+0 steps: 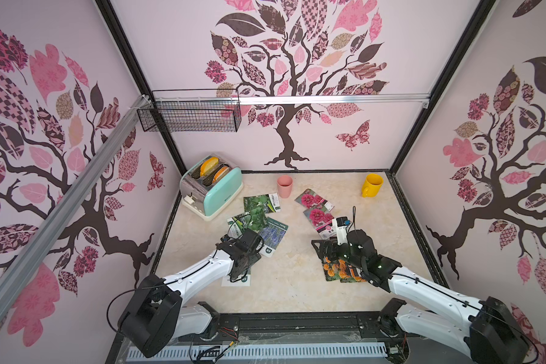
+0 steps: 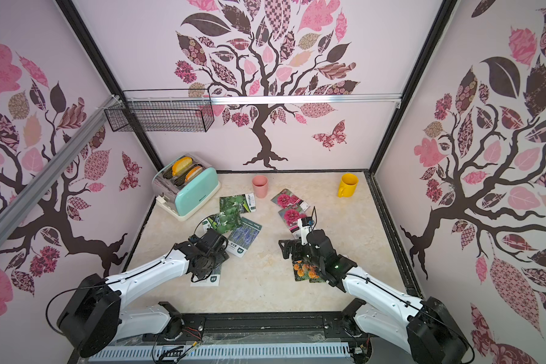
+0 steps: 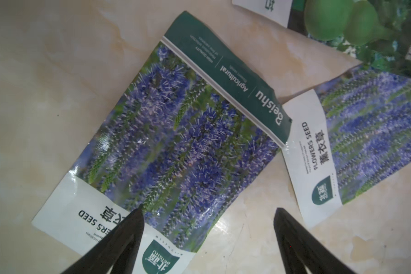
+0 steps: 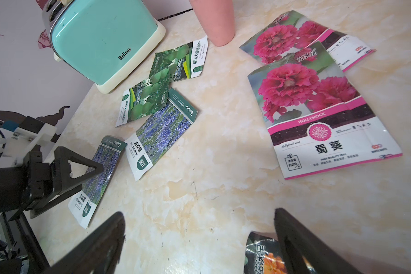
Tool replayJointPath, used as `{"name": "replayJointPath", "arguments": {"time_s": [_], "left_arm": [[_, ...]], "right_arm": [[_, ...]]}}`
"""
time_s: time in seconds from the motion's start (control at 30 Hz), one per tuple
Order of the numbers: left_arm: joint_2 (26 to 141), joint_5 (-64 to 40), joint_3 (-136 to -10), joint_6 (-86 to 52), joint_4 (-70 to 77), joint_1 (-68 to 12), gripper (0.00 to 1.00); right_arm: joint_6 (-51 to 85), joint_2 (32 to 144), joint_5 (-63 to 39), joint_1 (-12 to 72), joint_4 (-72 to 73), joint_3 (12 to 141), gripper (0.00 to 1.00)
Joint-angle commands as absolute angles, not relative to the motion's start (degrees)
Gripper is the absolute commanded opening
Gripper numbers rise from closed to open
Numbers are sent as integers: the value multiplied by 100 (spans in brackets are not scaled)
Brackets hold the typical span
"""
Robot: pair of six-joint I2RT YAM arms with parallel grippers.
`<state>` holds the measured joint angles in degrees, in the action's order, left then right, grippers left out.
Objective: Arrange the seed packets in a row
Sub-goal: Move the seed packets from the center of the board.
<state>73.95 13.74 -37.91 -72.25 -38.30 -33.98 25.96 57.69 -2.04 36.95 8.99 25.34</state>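
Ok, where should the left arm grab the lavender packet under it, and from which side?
Probably its white label end, coming from above with the left gripper, open jaws straddling that edge. The lavender packet lies flat on the table, that end free, while its green header corner crowds the second lavender packet.

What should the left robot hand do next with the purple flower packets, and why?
Probably lower the left gripper onto the near lavender packet and grip it. Its jaws stand open and the near lavender packet lies flat and free on the table. The second one sits crooked, with a corner seemingly under a gourd packet.
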Motion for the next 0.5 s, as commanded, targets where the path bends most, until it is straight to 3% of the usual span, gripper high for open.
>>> {"name": "replayJointPath", "arguments": {"time_s": [0.0, 0.47], "left_arm": [[7492, 1420, -3644, -7400, -3593, -3110, 87], [7866, 168, -3174, -5569, -3094, -741, 85]], "right_arm": [[2629, 5660, -231, 3683, 783, 2549, 100], [2840, 5877, -595, 3678, 1112, 2437, 100]]}}
